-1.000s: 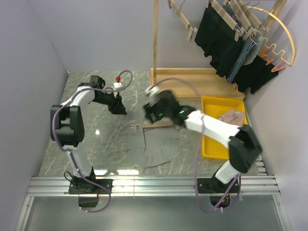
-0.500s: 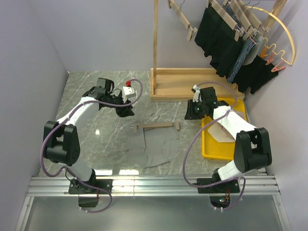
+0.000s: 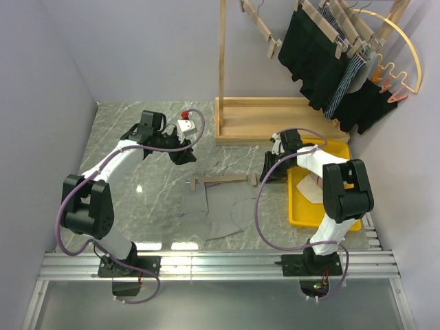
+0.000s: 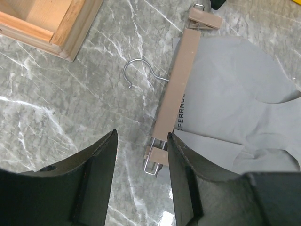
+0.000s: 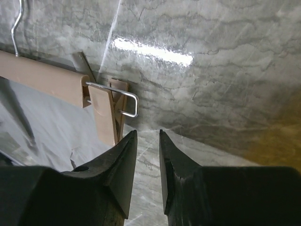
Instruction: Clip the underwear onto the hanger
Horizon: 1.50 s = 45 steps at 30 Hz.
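Grey-veined marble forms the table, shut in by plain pale walls. A wooden rack stands at the back and a yellow tray sits at the right.

Mid-table lies the hanger, a straight pale wooden bar with a thin wire hook and a clip at each end. The underwear, light grey and soft, lies spread flat on the marble. Its top edge runs along the bar from partway in to the right end, and the rest lies on the near side.

The left gripper is at the hanger's left end with its fingers partly open and nothing between them. The left clip shows in the gap past the tips; whether they touch it I cannot tell. The right gripper is just beside the right clip. Its fingers are a narrow slit apart and hold nothing, with bare marble showing between them.
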Tool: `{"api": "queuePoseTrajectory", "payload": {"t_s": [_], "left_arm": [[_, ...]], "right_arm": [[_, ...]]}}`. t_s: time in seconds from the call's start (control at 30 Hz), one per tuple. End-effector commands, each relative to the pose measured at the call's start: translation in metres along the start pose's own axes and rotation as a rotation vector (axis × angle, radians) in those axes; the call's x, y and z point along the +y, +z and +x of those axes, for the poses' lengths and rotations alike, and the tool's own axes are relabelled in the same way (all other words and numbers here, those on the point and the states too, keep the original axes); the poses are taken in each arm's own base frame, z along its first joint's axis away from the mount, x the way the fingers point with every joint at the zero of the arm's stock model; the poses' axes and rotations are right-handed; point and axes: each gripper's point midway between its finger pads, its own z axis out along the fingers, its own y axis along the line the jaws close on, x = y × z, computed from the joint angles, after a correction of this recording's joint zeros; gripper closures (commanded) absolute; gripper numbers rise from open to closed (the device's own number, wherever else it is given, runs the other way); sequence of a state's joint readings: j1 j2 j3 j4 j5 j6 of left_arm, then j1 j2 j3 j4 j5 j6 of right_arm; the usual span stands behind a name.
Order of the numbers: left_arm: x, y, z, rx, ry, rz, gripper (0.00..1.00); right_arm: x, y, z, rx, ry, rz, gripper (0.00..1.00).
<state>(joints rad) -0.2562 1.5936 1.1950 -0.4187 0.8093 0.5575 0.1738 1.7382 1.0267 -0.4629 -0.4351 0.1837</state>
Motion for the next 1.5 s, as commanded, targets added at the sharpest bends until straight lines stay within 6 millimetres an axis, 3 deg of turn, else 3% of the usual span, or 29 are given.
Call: {"api": "queuePoseTrajectory", "payload": {"t_s": [0.0,1.0,1.47], "left_arm": [[-0.001,-0.01,-0.028,-0.057,0.034,-0.028,0.48],[0.008,0.004,-0.023,-0.036,0.004,-0.026,0.48],[0.009,0.01,-0.021,-0.024,-0.013,-0.017,0.48]], "right_arm": [[0.009,-0.003,-0.02,-0.05,0.023,-0.056,0.67],[0.009,0.017,-0.03,-0.049,0.12,-0.158,0.7],[0.014,0.019,-0.034,-0.063,0.143,-0.21,0.67]]}}
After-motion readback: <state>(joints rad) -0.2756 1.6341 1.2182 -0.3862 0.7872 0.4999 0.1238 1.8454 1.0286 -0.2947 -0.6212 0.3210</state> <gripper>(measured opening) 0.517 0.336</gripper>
